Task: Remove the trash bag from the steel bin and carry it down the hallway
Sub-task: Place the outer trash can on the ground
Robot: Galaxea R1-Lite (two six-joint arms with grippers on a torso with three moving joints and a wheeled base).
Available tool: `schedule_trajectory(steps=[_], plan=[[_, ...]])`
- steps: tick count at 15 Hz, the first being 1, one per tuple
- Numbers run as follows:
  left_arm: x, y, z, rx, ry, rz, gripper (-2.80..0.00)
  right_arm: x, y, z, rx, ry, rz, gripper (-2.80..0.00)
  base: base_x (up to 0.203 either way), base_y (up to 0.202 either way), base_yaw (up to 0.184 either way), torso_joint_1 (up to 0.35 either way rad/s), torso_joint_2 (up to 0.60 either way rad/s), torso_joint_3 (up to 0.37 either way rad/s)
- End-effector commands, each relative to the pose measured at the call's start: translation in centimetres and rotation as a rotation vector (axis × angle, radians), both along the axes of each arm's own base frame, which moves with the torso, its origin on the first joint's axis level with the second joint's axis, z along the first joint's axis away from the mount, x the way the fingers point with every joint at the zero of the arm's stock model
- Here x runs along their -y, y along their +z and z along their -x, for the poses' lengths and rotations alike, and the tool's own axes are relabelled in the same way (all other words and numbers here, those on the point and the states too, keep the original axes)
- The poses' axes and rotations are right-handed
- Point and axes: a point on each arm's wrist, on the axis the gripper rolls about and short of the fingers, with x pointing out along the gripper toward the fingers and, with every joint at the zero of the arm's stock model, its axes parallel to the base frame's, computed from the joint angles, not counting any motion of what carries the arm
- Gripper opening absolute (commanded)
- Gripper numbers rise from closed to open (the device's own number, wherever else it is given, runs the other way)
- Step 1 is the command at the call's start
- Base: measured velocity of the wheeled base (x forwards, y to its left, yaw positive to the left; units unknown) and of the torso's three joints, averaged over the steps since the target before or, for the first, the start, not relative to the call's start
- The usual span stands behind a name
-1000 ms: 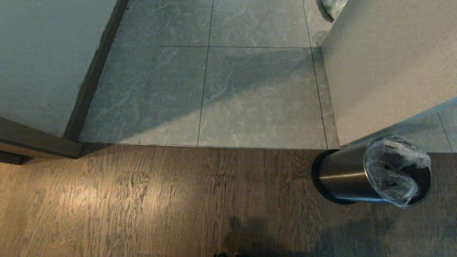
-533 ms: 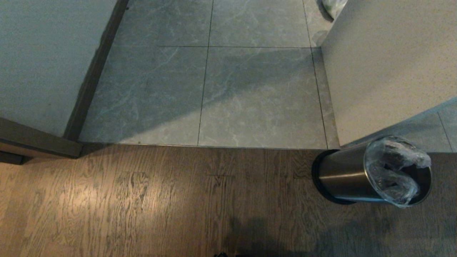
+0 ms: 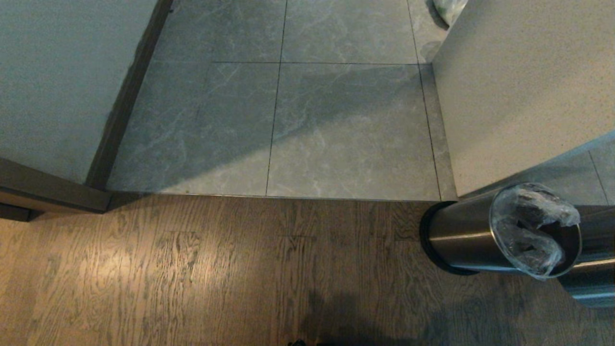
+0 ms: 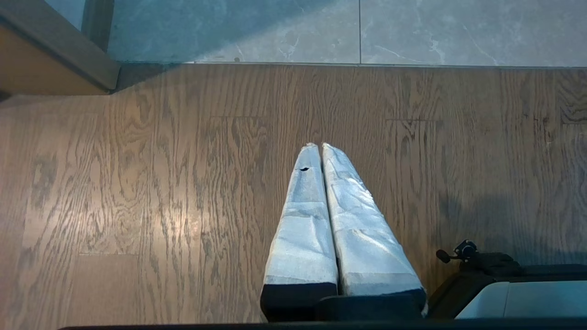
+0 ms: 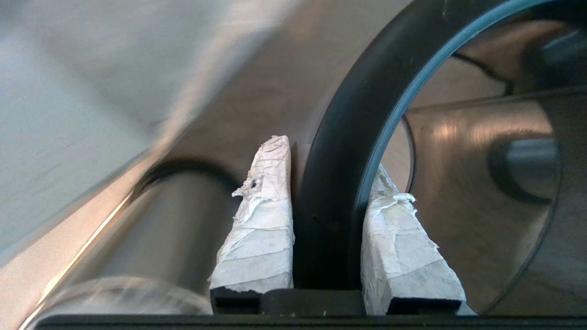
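Hallway (image 3: 307,129) tiles open ahead; pale wall (image 3: 519,91) crowds steel bin (image 3: 461,240) behind.

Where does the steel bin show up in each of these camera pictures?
Head view: the bin is at lower right, on the wood floor by a wall corner.
Left wrist view: not in it.
Right wrist view: probably the blurred steel cylinder beside the black ring that the right gripper clamps.
Shared landmark: the seam between wood floor and grey tiles, in the head and left wrist views.
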Motion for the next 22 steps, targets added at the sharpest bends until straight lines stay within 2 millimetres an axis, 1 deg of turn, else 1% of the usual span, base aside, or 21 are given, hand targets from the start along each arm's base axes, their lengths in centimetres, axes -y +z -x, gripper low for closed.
schedule_trajectory(steps=[1, 2, 4, 6, 8, 9, 10, 13, 15, 17, 18, 20, 22], plan=[[0.0, 0.0, 0.0, 0.0, 0.0, 0.0, -2.8, 1.5, -1.6, -1.6, -0.012, 0.107, 0.006, -2.8, 0.0, 0.0, 0.0, 0.0, 0.0, 0.0], [0.0, 0.0, 0.0, -0.001, 0.0, 0.0, -2.8, 2.2, -2.2, -2.2, -0.001, 0.152, 0.005, -2.8, 0.0, 0.0, 0.0, 0.0, 0.0, 0.0], [0.0, 0.0, 0.0, 0.0, 0.0, 0.0, -2.8, 3.7, -2.0, -3.3, 0.046, 0.253, 0.052, -2.8, 0.0, 0.0, 0.0, 0.0, 0.0, 0.0], [0.0, 0.0, -0.1, -0.008, -0.001, 0.0, -2.8, 5.1, -2.3, -3.3, 0.084, 0.404, 0.111, -2.8, 0.0, 0.0, 0.0, 0.0, 0.0, 0.0], [0.0, 0.1, -0.2, -0.026, -0.001, 0.0, -2.8, 5.6, -3.0, -3.0, 0.079, 0.499, 0.171, -2.8, 0.0, 0.0, 0.0, 0.0, 0.0, 0.0], [0.0, 0.1, -0.2, -0.025, -0.001, 0.0, -2.8, 5.8, -3.7, -2.8, 0.086, 0.532, 0.165, -2.8, 0.0, 0.0, 0.0, 0.0, 0.0, 0.0], [0.0, 0.0, -0.1, -0.012, 0.0, 0.0, -2.8, 6.0, -4.4, -2.7, 0.084, 0.547, 0.155, -2.8, 0.0, 0.0, 0.0, 0.0, 0.0, 0.0], [0.0, 0.0, 0.0, 0.0, 0.0, -0.001, -2.8, 6.5, -5.0, -3.0, 0.079, 0.573, 0.196, -2.8, 0.0, 0.0, 0.0, 0.0, 0.0, 0.0], [0.0, 0.0, 0.0, 0.0, 0.0, -0.001, -2.8, 6.8, -6.1, -2.6, 0.047, 0.604, 0.236, -2.8, 0.0, 0.0, 0.0, 0.0, 0.0, 0.0], [0.0, 0.0, 0.0, 0.0, 0.0, -0.001, -2.8, 7.6, -7.2, -2.3, 0.035, 0.63, 0.258, -2.8, 0.0, 0.0, 0.0, 0.0, 0.0, 0.0], [0.0, 0.0, 0.0, 0.0, 0.0, -0.001, -2.8, 8.1, -7.0, -2.4, 0.04, 0.626, 0.274, -2.8, 0.0, 0.0, 0.0, 0.0, 0.0, 0.0], [0.0, 0.0, 0.0, -0.001, -0.001, -0.001, -2.8, 9.5, -6.7, -1.9, 0.042, 0.6, 0.303, -2.8, 0.0, 0.0, 0.0, 0.0, 0.0, 0.0], [0.0, 0.0, 0.0, 0.0, -0.001, -0.001, -2.8, 10.5, -7.4, -1.6, 0.037, 0.587, 0.307, -2.8, 0.0, 0.0, 0.0, 0.0, 0.0, 0.0]])
